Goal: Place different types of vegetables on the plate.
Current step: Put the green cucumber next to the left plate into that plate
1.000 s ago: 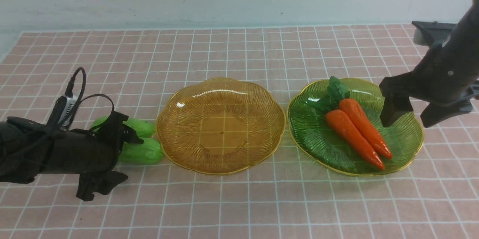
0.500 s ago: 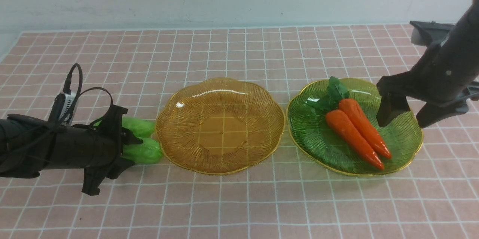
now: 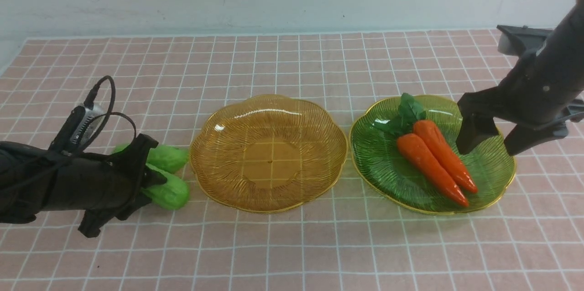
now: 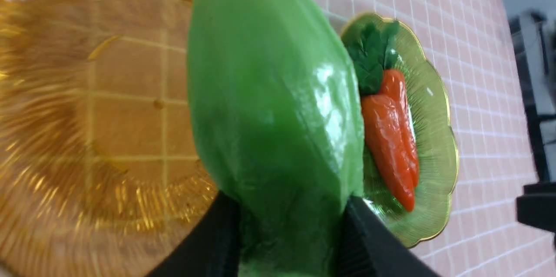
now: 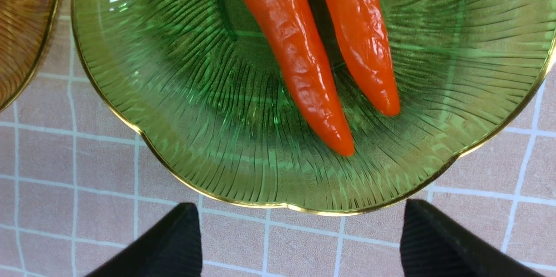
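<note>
— Cucumbers, where?
— The far one at the left on the pink checked cloth (image 3: 292, 245), just left of the amber plate (image 3: 269, 99). It lies flat. The near cucumber (image 3: 173, 194) is in the left gripper (image 3: 153, 190).
— Grip state?
— Jaws clamped on its left end, one black finger each side. The left wrist view shows it clearly: near cucumber (image 4: 269, 94) fills the gap of the left gripper (image 4: 289, 201). The free end points right, toward the amber plate. The cucumber is lifted well clear of the cloth.
— Looks?
— Short, stubby, bright green, glossy, faintly faceted skin, rounded tip.
— Carrots?
— Two carrots (image 3: 428, 164), side by side and touching, in the green plate (image 3: 388, 181) at the right. Glossy orange, slightly wrinkled, tips pointing near-right. Dark-green leafy tops (image 3: 406, 115) lie at the far side.
— Right gripper?
— The right gripper (image 3: 492, 144) hangs over the green plate's right rim, jaws wide apart, clear of the carrots.
— Plates?
— Both ribbed glass, scalloped, gold-edged, side by side. The cloth grid shows through the amber one.
</note>
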